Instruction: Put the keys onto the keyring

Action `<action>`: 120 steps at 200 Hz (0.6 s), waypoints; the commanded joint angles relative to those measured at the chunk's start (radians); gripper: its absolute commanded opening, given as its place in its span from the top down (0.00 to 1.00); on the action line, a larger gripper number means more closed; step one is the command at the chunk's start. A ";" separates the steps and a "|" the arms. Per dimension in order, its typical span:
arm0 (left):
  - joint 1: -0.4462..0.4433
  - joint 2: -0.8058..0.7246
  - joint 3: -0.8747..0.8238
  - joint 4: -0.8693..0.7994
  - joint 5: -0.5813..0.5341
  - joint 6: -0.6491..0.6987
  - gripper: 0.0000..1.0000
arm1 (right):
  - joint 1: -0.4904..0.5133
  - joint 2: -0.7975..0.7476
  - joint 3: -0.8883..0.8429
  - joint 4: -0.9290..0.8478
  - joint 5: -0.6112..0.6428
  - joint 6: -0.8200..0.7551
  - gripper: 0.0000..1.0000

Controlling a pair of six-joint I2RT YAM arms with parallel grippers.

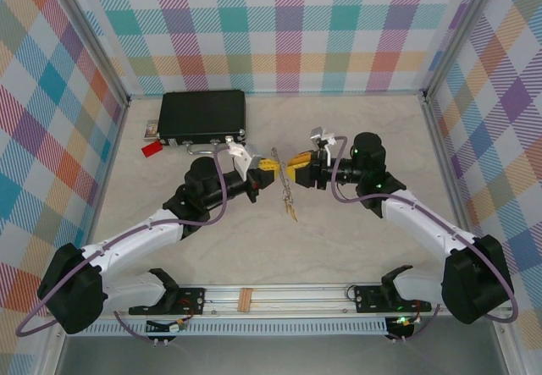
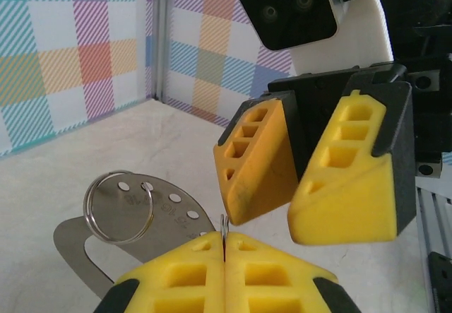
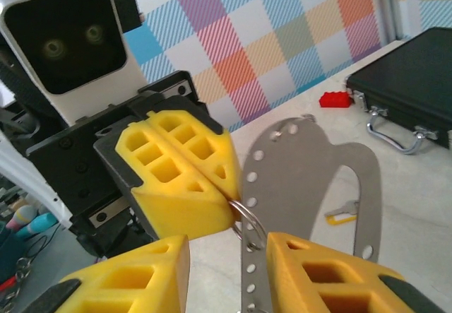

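White-black arms (image 1: 127, 246), purple cables (image 1: 218, 176), yellow tools (image 1: 269, 166) (image 1: 293, 165)

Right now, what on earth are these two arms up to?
They meet in the middle. The left gripper is shut, pinching the keyring, with a flat holed metal plate beside it. The right gripper faces it, open and holding nothing. One yellow-headed key lies on the table, not yet threaded on.

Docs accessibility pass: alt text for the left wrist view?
The left pincer, shut, pinches a thin metal piece at the bottom edge. The right pincer hangs open opposite; a keyring overlaps a perforated plate at left.
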 commanded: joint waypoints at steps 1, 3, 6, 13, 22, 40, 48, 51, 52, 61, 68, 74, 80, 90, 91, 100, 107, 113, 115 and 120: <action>0.011 0.007 0.047 -0.001 0.073 -0.021 1.00 | 0.007 0.014 0.034 -0.034 -0.056 -0.040 0.67; 0.011 0.007 0.048 -0.004 0.075 -0.020 1.00 | 0.007 0.015 0.034 -0.034 -0.057 -0.042 0.67; 0.012 0.008 0.050 -0.007 0.077 -0.019 1.00 | 0.008 0.015 0.036 -0.038 -0.058 -0.044 0.67; 0.013 0.010 0.051 -0.012 0.083 -0.020 1.00 | 0.010 0.015 0.041 -0.045 -0.064 -0.050 0.69; 0.014 0.011 0.052 -0.017 0.087 -0.019 1.00 | 0.013 0.020 0.045 -0.056 -0.068 -0.057 0.71; 0.017 0.012 0.056 -0.023 0.105 -0.019 1.00 | 0.017 0.030 0.056 -0.081 -0.071 -0.070 0.72; 0.018 0.011 0.060 -0.028 0.110 -0.018 1.00 | 0.017 0.033 0.057 -0.082 -0.061 -0.073 0.72; 0.020 0.012 0.061 -0.030 0.113 -0.018 1.00 | 0.017 0.034 0.056 -0.082 -0.060 -0.074 0.72; 0.019 0.012 0.062 -0.032 0.114 -0.018 1.00 | 0.017 0.034 0.055 -0.082 -0.059 -0.075 0.72; 0.019 0.012 0.063 -0.038 0.119 -0.016 1.00 | 0.016 0.034 0.054 -0.081 -0.053 -0.077 0.72; 0.020 0.013 0.065 -0.041 0.123 -0.016 1.00 | 0.016 0.036 0.053 -0.078 -0.053 -0.077 0.73; 0.020 0.013 0.065 -0.043 0.126 -0.017 1.00 | 0.017 0.037 0.055 -0.078 -0.056 -0.075 0.74; 0.020 0.013 0.066 -0.043 0.131 -0.018 1.00 | 0.016 0.037 0.056 -0.077 -0.059 -0.076 0.74; 0.020 0.014 0.068 -0.043 0.140 -0.017 1.00 | 0.016 0.039 0.058 -0.079 -0.062 -0.075 0.73; 0.020 0.014 0.067 -0.043 0.142 -0.017 1.00 | 0.016 0.039 0.058 -0.079 -0.062 -0.076 0.73; 0.020 0.014 0.068 -0.044 0.146 -0.019 1.00 | 0.017 0.042 0.059 -0.081 -0.063 -0.077 0.72; 0.020 0.016 0.071 -0.045 0.154 -0.019 1.00 | 0.016 0.044 0.060 -0.081 -0.066 -0.076 0.72; 0.020 0.017 0.074 -0.048 0.160 -0.020 1.00 | 0.017 0.046 0.061 -0.081 -0.068 -0.077 0.73; 0.020 0.018 0.074 -0.048 0.163 -0.021 1.00 | 0.016 0.046 0.061 -0.081 -0.069 -0.077 0.72; 0.020 0.019 0.076 -0.051 0.168 -0.022 1.00 | 0.017 0.048 0.062 -0.081 -0.070 -0.077 0.72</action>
